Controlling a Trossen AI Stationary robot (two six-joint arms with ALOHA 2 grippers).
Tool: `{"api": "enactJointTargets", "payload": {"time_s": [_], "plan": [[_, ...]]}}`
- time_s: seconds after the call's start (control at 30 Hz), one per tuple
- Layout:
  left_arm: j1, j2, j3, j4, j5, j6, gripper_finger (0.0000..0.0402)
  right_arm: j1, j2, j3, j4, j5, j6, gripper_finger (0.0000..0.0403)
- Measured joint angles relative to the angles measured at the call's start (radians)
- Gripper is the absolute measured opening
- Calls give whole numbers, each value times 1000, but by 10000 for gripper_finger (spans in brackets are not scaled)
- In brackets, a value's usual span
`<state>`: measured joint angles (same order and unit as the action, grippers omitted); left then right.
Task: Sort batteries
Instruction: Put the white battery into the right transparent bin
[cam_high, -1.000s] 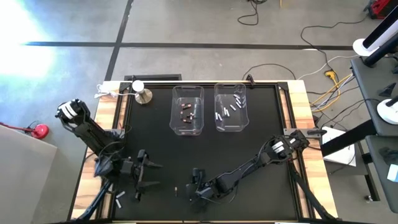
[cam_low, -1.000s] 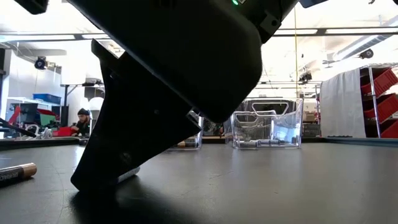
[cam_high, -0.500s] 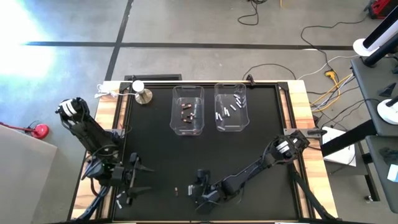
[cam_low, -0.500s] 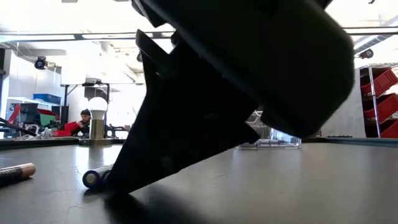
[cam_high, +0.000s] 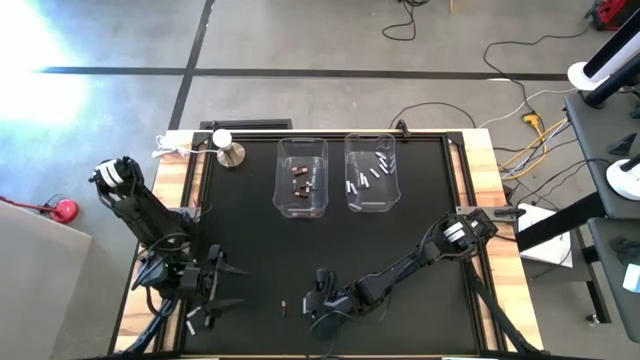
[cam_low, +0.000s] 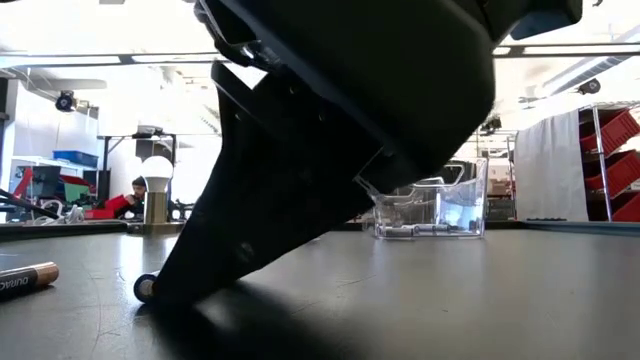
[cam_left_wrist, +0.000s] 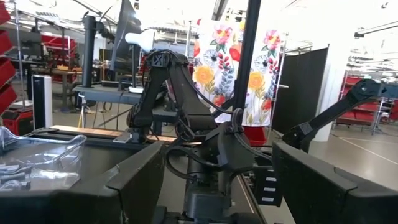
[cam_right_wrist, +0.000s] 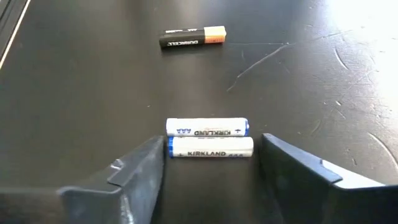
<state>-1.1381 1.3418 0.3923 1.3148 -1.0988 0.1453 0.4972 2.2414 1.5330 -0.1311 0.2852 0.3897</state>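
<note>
I saw the right claw released, straddling two white batteries near the bench front edge; left claw released.

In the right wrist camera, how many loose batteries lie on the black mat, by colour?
White cylindrical batteries: 2, side by side between the right gripper's open fingers: one, one.
Black-and-copper cylindrical battery: 1, farther off, lying apart.
Total: 3
</note>
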Motion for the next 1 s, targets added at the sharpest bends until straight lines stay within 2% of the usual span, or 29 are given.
{"api": "enactJointTargets", "payload": {"time_s": [0.17,0.3,0.53,0.77,0.93,1.0], "plan": [[0,0,0,0,-3,0,272,0,0,0,-2,5,2,205],[0,0,0,0,-3,0,272,-1,1,0,-5,5,3,184],[0,0,0,0,-3,-8,272,-1,-22,-1,-46,-7,3,196],[0,0,0,-7,-3,-8,272,10,-91,-6,-212,-12,13,184],[3,5,0,-15,-3,-12,272,33,-128,-29,-319,-1,70,188],[8,8,0,-15,-34,-14,272,44,-144,-53,-328,15,88,188]]}}
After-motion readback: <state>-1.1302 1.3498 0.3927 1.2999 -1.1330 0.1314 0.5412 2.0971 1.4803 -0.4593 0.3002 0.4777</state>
